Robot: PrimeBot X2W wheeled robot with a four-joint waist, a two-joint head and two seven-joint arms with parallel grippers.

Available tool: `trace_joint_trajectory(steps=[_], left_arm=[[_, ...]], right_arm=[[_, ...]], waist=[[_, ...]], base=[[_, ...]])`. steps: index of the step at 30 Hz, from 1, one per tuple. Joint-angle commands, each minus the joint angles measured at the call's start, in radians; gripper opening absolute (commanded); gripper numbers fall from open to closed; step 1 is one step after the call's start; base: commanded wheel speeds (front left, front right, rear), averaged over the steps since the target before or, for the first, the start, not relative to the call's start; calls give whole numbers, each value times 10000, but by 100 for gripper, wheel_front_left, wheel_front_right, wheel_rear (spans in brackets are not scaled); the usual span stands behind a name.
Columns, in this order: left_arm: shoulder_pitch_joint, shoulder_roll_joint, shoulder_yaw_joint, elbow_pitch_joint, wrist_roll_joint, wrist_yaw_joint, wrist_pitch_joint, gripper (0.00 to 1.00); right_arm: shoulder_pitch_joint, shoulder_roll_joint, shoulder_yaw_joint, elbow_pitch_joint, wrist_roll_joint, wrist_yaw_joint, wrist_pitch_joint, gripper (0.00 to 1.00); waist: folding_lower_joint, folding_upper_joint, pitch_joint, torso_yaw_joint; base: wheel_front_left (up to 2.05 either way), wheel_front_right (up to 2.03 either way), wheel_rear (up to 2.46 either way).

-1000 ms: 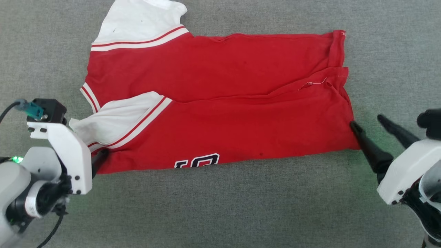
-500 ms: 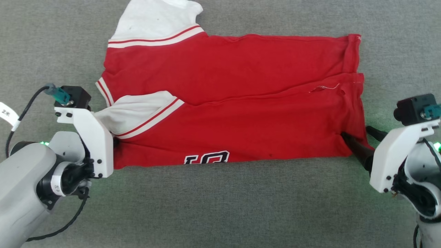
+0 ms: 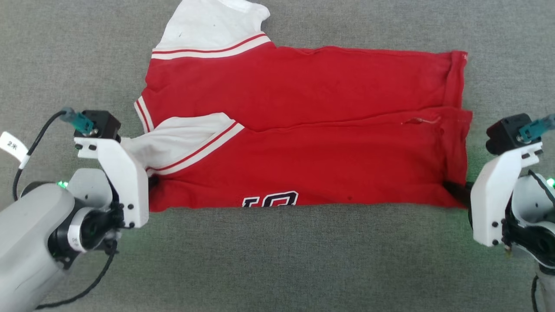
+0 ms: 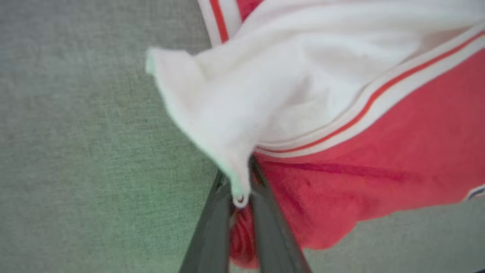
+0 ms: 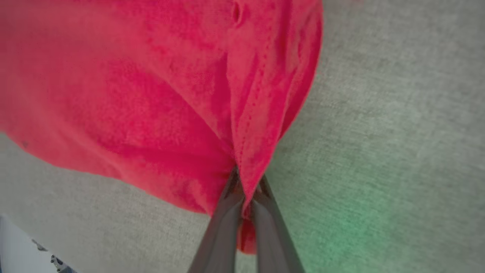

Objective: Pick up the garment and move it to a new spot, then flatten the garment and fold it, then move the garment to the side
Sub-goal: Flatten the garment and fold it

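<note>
The left gripper [image 4: 240, 182] is clamped on the shirt [image 3: 303, 130]. Its wrist view shows the two dark fingers pressed together, with the tip of a white sleeve [image 4: 242, 102] poking out between them and bunched red cloth below. The right gripper [image 5: 244, 189] is likewise pinched tight on red cloth. Its own view shows a fold of the stitched hem [image 5: 250, 125] rising straight out of the fingertips, the fabric lifted a little there. The head view cannot confirm either grip. Each white camera mount [image 3: 123, 182] covers its fingers, and only a dark stub shows at the hem corner on the right. What the head view does give is the layout of the whole shirt. It lies spread sideways on the grey surface [image 3: 277, 260], neck end toward the left gripper and hem end toward the right. One long half is folded over the other, so their meeting line runs down the middle of the shirt. Both grips sit at the two corners of the shirt's lettered edge, where black-and-white lettering [image 3: 269, 200] is cut off by the fold. The other sleeve [image 3: 212, 24] sticks out flat from the opposite edge at the neck end. A pale loose thread [image 3: 420, 121] lies near the hem on the middle line. Green light tints the grey surface beside both held corners.
</note>
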State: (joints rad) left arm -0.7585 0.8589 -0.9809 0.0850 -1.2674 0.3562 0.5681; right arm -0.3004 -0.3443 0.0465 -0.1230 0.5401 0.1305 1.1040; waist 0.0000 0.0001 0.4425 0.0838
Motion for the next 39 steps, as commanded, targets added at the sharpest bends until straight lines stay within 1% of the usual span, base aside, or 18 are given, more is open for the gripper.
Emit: trace_joint_trajectory(steps=[1, 6, 12, 15, 17, 20, 23, 25, 26, 27, 28, 29, 30, 32, 34, 38, 39], left_arm=[[534, -22, -248, -60, -220, 69, 215, 0], [631, 850, 133, -1243, -365, 667, 260, 0], [1172, 1983, 394, -3066, -602, 1655, 296, 0], [1539, 2380, 489, -3823, -821, 2140, 188, 0], [1781, 2514, 543, -4135, -910, 2372, 67, 0], [2159, 2541, 504, -4295, -1094, 2523, -96, 0], [2448, 2316, 376, -4100, -1233, 2434, -218, 0], [2532, 2089, 311, -3795, -1297, 2273, -259, 0], [2527, 1973, 309, -3614, -1325, 2182, -305, 20], [2514, 1902, 296, -3435, -1335, 2095, -307, 38], [2469, 1828, 280, -3281, -1338, 2001, -293, 59], [2375, 1801, 317, -3164, -1294, 1923, -330, 100], [2274, 1822, 373, -3070, -1219, 1887, -364, 100], [2107, 1998, 454, -3078, -1109, 1812, -314, 100], [1920, 2285, 576, -3243, -1010, 1864, -249, 100], [1447, 2986, 834, -3695, -818, 1991, 63, 100], [1304, 3171, 891, -3766, -722, 1957, 169, 100]], right_arm=[[483, 22, 139, 133, 110, 3, 345, 0], [551, -305, -401, -950, 580, 0, 1029, 0], [1153, -467, -1032, -2109, 954, 0, 1947, 0], [1608, -471, -1399, -2581, 1084, 0, 2421, 0], [1903, -366, -1623, -2786, 1114, 0, 2594, 0], [2279, -183, -1826, -2821, 1064, 0, 2737, 0], [2446, -11, -1749, -2666, 934, 0, 2534, 0], [2391, 42, -1573, -2467, 758, 0, 2200, 0], [2343, 60, -1459, -2305, 672, 0, 2021, 3], [2281, 127, -1361, -2156, 634, 0, 1822, 25], [2218, 134, -1276, -2024, 534, 0, 1605, 44], [2152, 122, -1216, -1913, 453, 0, 1405, 69], [2084, 131, -1174, -1833, 420, 0, 1187, 100], [2010, 87, -1083, -1771, 346, 0, 839, 100], [1994, 66, -1120, -1832, 290, 0, 514, 100], [1861, 188, -1264, -2273, 256, 2, -232, 100], [1829, 191, -1279, -2401, 198, 2, -445, 100]], waist=[[0, -1, -36, -7], [0, -1, -157, 10], [0, -1, -212, 60], [0, -1, -170, 59], [0, -1, -128, 51], [0, -1, -54, 30], [0, -1, 14, -1], [0, -1, 47, -17], [0, -1, 56, -31], [0, -1, 53, -42], [0, -1, 43, -52], [0, -1, 31, -61], [0, -1, 11, -71], [0, -1, -48, -102], [0, -1, -134, -159], [0, -1, -302, -372], [0, -1, -331, -451]], base=[[0, 0, 0], [0, 0, 0], [0, 0, 0], [0, 0, 0], [0, 0, 0], [0, 0, 0], [0, 0, 0], [0, 0, 0], [0, 0, 0], [0, 0, 0], [0, 0, 0], [0, 0, 0], [0, 0, 0], [0, 0, 0], [0, 0, 0], [0, 0, 0], [0, 0, 0]])
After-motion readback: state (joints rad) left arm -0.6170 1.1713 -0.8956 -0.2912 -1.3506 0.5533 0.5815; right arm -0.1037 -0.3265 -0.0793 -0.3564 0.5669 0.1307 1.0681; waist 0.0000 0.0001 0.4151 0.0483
